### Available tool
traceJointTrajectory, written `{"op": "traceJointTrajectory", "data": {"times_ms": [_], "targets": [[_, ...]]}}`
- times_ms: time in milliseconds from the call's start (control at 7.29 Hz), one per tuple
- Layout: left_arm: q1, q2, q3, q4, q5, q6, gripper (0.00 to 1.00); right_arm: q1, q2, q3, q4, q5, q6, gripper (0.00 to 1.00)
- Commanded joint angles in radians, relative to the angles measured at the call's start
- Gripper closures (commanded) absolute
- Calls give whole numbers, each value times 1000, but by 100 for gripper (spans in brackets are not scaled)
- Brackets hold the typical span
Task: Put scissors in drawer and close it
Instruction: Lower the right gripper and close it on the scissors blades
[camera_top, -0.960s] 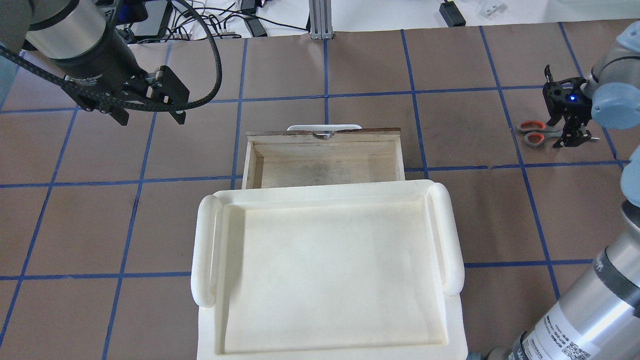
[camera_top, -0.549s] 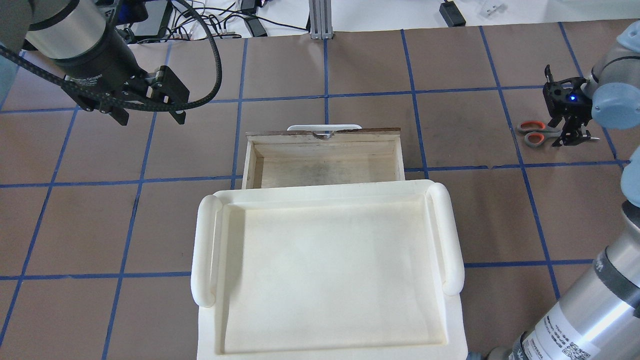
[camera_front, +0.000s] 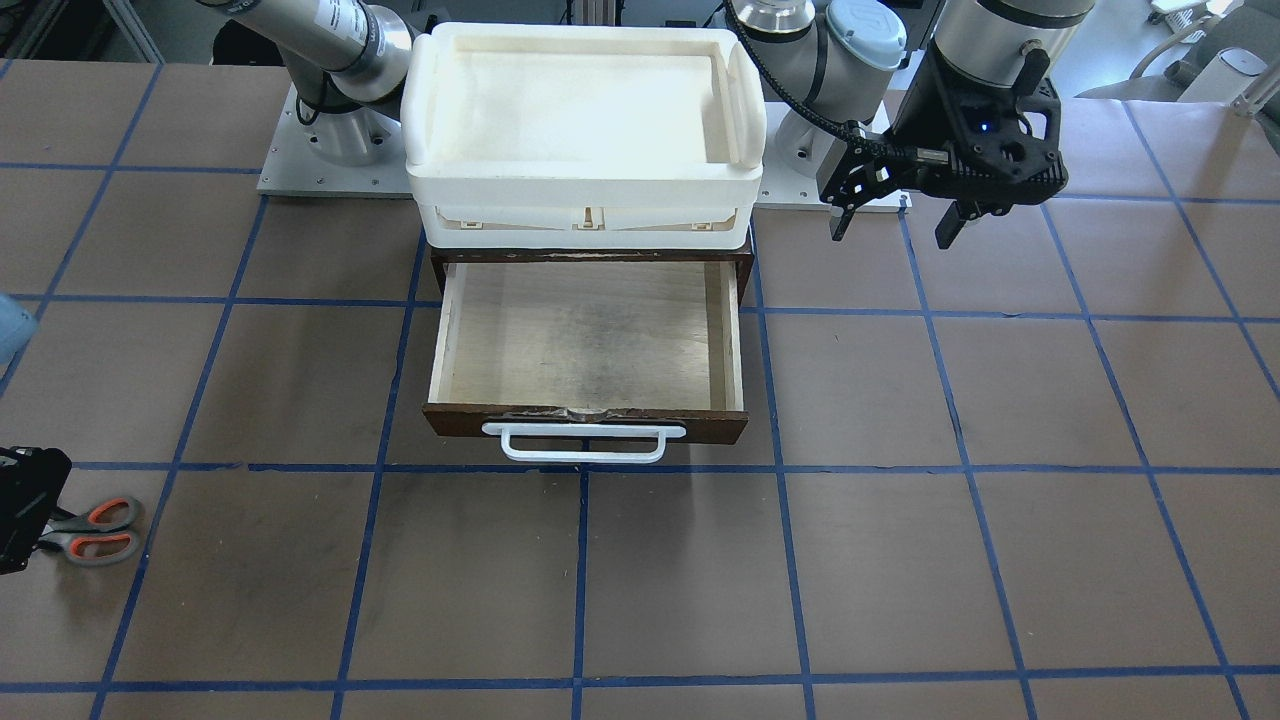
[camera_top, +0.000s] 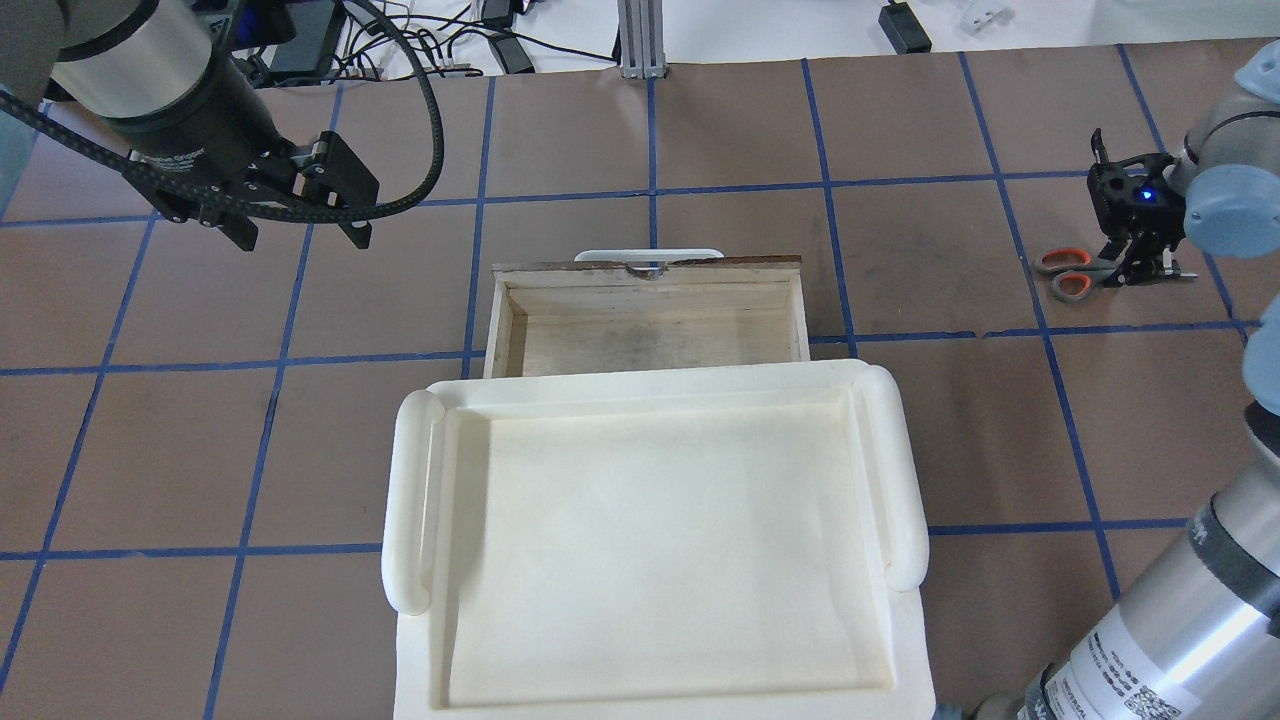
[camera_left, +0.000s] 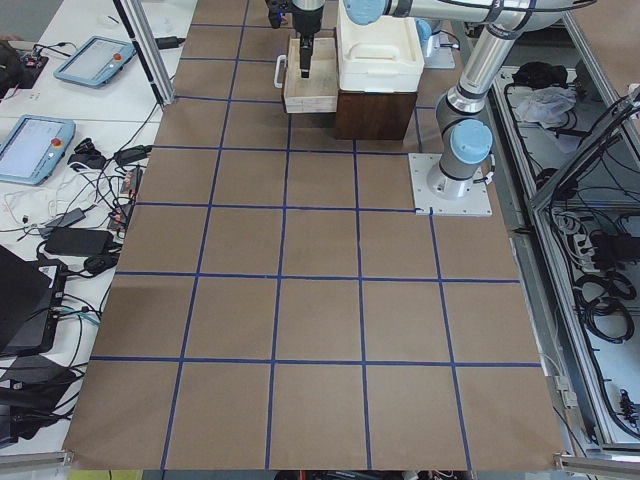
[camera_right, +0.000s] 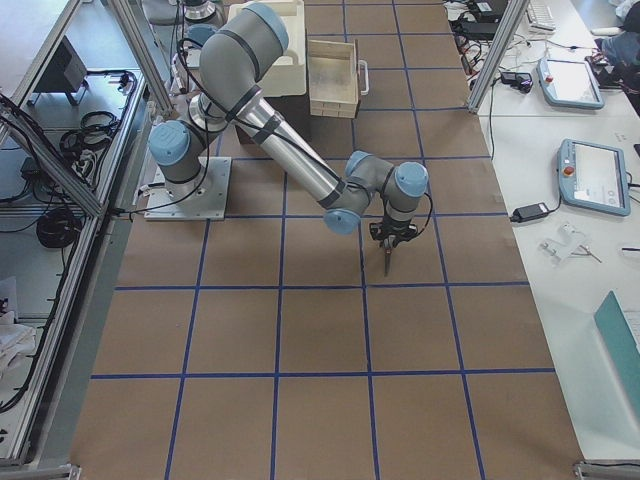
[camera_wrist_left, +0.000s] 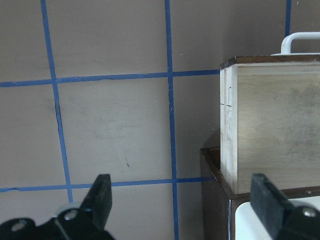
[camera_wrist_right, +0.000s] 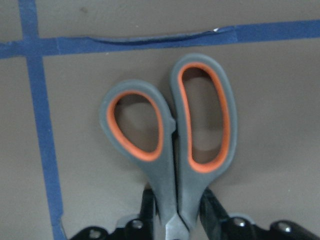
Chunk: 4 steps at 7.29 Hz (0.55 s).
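Note:
The scissors (camera_top: 1066, 272), grey handles lined orange, lie on the table at the far right, blades under my right gripper (camera_top: 1140, 273). In the right wrist view the fingers (camera_wrist_right: 148, 207) press both sides of the scissors (camera_wrist_right: 170, 150) near the pivot, so the gripper is shut on them. In the front view the scissors (camera_front: 95, 530) show at the left edge. The drawer (camera_top: 650, 266) stands pulled open, its plywood inside bare, and its white handle (camera_front: 583, 445) faces away from me. My left gripper (camera_top: 300, 238) is open and empty, hovering left of the drawer (camera_wrist_left: 270, 125).
A white plastic tray (camera_top: 905, 470) sits on top of the dark brown cabinet (camera_front: 440, 265) that holds the drawer. Blue tape lines grid the brown table. Cables and tablets lie beyond the table's far edge.
My right gripper's fingers have narrowed onto the scissors, and the scissors have shifted slightly. My left arm has not moved.

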<state>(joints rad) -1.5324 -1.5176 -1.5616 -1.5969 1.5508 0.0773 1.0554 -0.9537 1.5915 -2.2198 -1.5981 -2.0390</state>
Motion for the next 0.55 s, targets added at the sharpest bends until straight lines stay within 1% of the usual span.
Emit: {"op": "traceJointTrajectory", "data": {"times_ms": [0, 274, 411], "targets": [[0, -1, 0, 0, 0, -1, 0, 0, 0, -1, -1, -17, 3, 100], [0, -3, 0, 0, 0, -1, 0, 2, -26, -1, 3, -32, 6, 100], [0, -3, 0, 0, 0, -1, 0, 3, -71, -1, 12, -32, 10, 100]]}}
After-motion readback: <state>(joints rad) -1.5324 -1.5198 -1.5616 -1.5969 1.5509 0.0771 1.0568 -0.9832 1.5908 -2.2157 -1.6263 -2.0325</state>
